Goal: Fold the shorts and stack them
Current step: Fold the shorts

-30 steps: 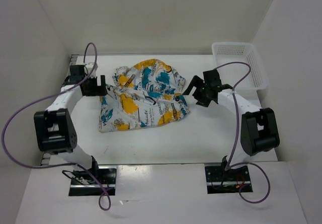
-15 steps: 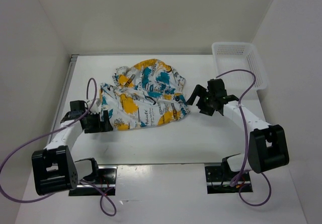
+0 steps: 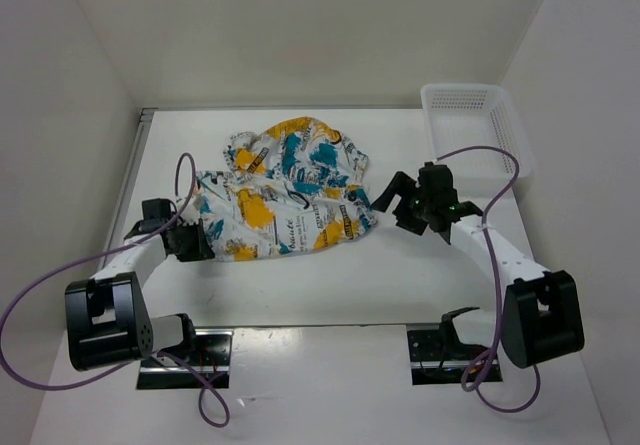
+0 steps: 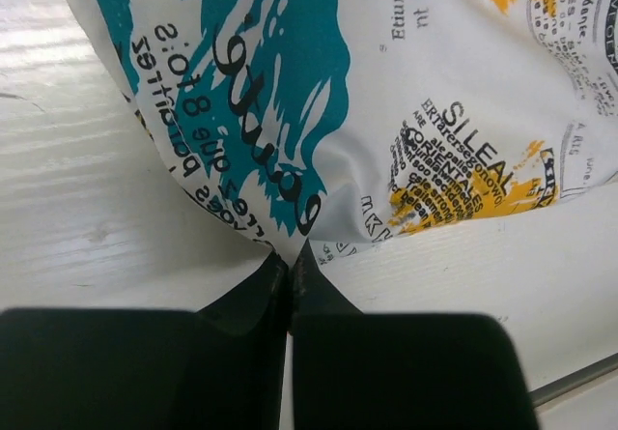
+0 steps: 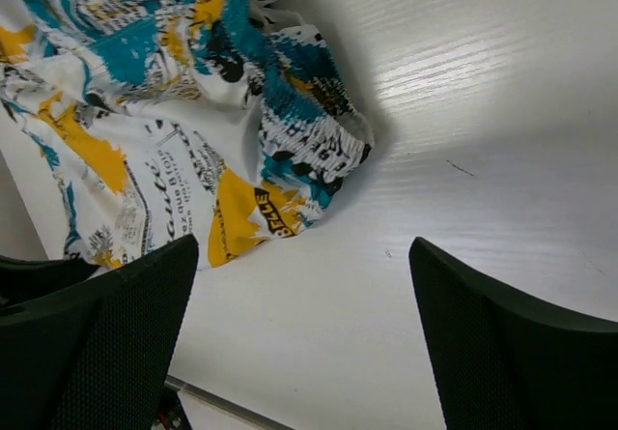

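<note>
The shorts [image 3: 285, 190] lie crumpled in the middle of the table, white with teal and yellow-orange blotches and black lettering. My left gripper [image 3: 203, 243] sits low at their near left corner, shut on it. The left wrist view has that corner of the shorts [image 4: 386, 111] pinched at the tips of my left gripper [image 4: 290, 254]. My right gripper [image 3: 396, 208] hovers just off the cloth's right edge and stands open. In the right wrist view the bunched hem of the shorts [image 5: 309, 140] lies ahead of my right gripper [image 5: 301, 248], with only bare table between the fingers.
A white plastic mesh basket [image 3: 510, 135] stands at the back right corner of the table. White walls close in the left, back and right sides. Purple cables loop from both arms near the front edge.
My left arm swung from the back left down to the shorts' near left corner and shut on it. My right arm shifted slightly nearer, staying open.
</note>
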